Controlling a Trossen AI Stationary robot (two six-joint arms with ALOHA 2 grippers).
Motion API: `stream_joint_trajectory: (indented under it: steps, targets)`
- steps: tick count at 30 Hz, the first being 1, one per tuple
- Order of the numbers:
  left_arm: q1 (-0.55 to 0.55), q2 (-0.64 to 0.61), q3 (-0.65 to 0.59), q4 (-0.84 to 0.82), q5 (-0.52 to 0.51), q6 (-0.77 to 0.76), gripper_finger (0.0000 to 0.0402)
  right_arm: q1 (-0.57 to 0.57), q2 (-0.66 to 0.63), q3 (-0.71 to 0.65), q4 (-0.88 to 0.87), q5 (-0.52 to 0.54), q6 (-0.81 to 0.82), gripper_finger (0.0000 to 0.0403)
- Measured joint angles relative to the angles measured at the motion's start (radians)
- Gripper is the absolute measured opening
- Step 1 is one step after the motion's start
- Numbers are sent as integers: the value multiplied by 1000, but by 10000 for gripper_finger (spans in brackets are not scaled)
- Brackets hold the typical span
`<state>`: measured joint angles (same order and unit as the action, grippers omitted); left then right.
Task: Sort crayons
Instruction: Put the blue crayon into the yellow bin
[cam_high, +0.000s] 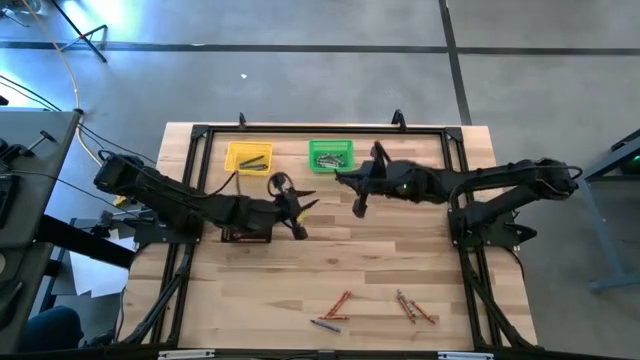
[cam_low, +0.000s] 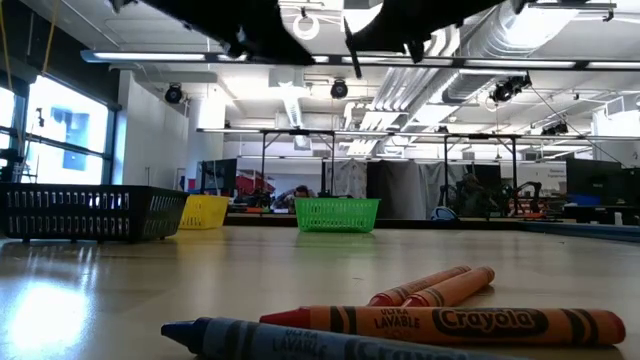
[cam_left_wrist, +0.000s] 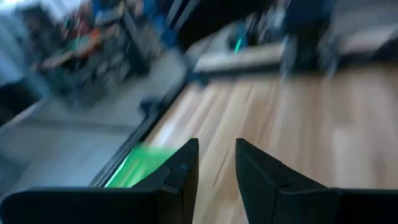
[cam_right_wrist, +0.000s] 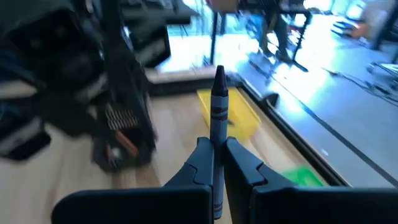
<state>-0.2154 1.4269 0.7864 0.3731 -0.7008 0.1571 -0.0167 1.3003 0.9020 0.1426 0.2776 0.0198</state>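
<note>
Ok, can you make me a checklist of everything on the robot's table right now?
Surface: wooden table, bare in the middle.
Job's things: loose crayons and more crayons on the near side; dark ones in the green bin and the yellow bin; a black mesh bin is there too.
Clutter: nothing seen.
Grippers: right gripper shut on a grey crayon, up by the green bin; left gripper open, holding nothing, near the table's middle.
Cables: yellow cable off the table's left side.
Surroundings: workshop with benches and ceiling lights.
</note>
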Motion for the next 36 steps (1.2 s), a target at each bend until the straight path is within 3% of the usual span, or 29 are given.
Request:
stream_joint_trajectory:
  steps: [4, 8, 17, 30, 36]
  targets:
    - [29, 0, -72, 281, 116, 55, 90, -40, 0, 0, 71, -107, 0, 2]
    - [48, 0, -89, 380, 147, 56, 90, -55, 0, 0, 103, -174, 1, 2]
    - [100, 0, -89, 419, 248, -17, 97, -55, 3, 0, 161, -262, -3, 2]
    - [118, 31, -39, 445, 304, -23, 189, -55, 4, 0, 219, -287, -28, 2]
    - [119, 70, -5, 441, 299, -19, 208, -55, 14, 0, 239, -286, -28, 2]
